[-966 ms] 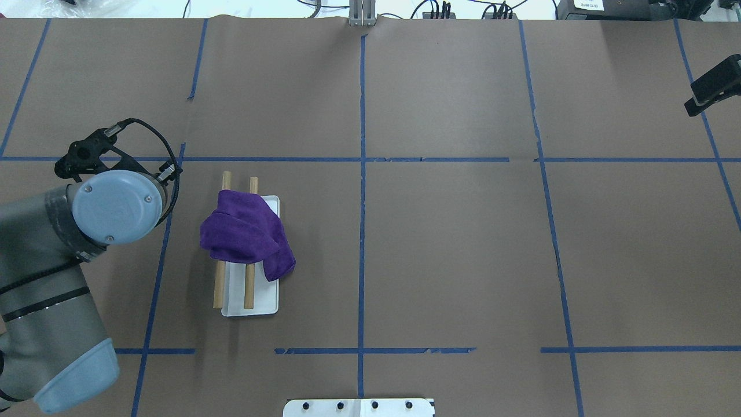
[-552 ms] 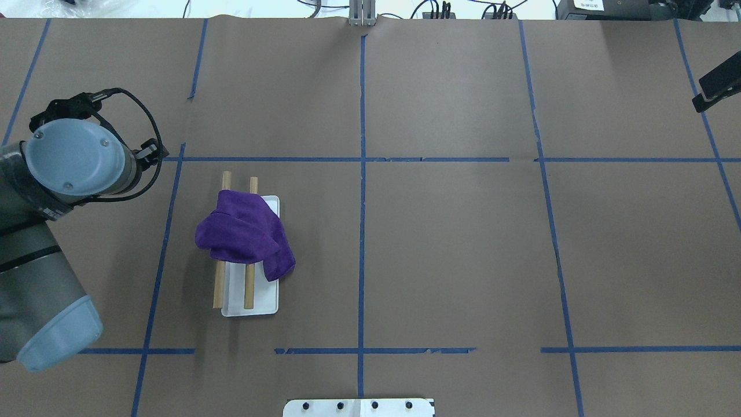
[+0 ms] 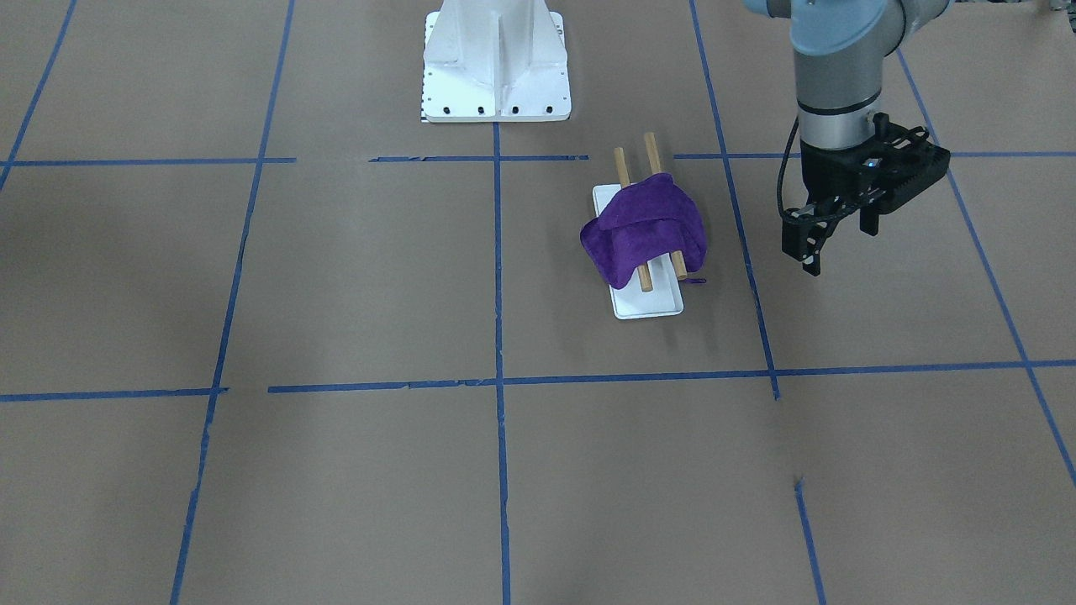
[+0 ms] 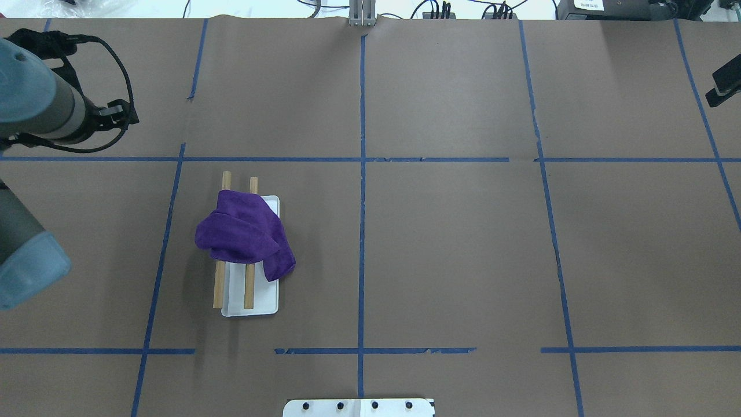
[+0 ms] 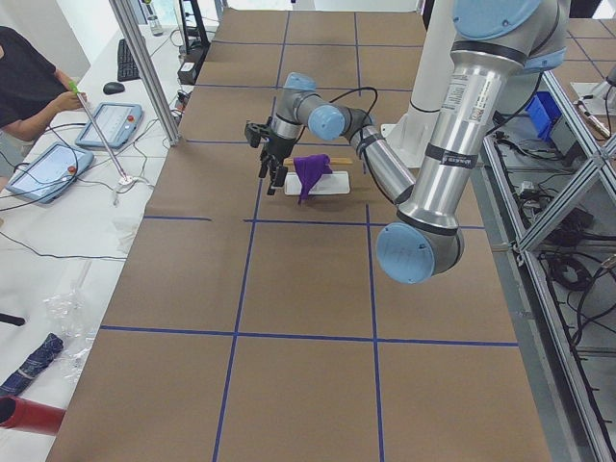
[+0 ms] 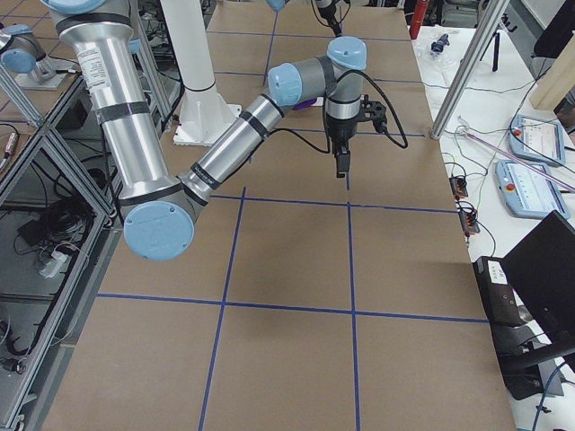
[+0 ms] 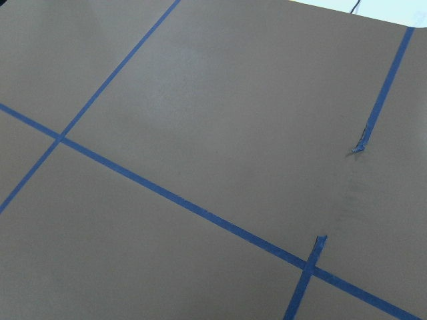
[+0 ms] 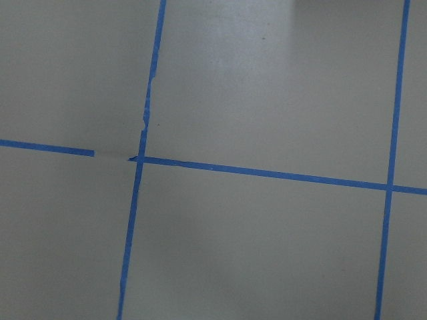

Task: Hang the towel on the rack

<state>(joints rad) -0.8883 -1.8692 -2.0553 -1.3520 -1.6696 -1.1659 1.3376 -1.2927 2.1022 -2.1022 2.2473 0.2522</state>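
The deep-purple towel (image 4: 243,231) lies draped across the rack (image 4: 249,292), which is two wooden bars over a white base. It also shows in the front view (image 3: 643,227) and the left view (image 5: 310,171). Its thin loop string (image 3: 696,281) hangs at the far corner. My left gripper (image 3: 835,242) hangs open and empty above the table, well to the robot's left of the rack. My right gripper (image 4: 726,81) barely shows at the overhead view's right edge, far from the rack. I cannot tell whether it is open or shut.
The robot's white base plate (image 4: 359,407) sits at the near table edge. Blue tape lines grid the brown table. A metal post (image 5: 144,67) stands at the far edge, with an operator (image 5: 29,77) and tablets on the side bench.
My left arm has swung away from the rack, toward the far left of the table. The right gripper has slid further off the right edge. The towel's left edge has sagged slightly.
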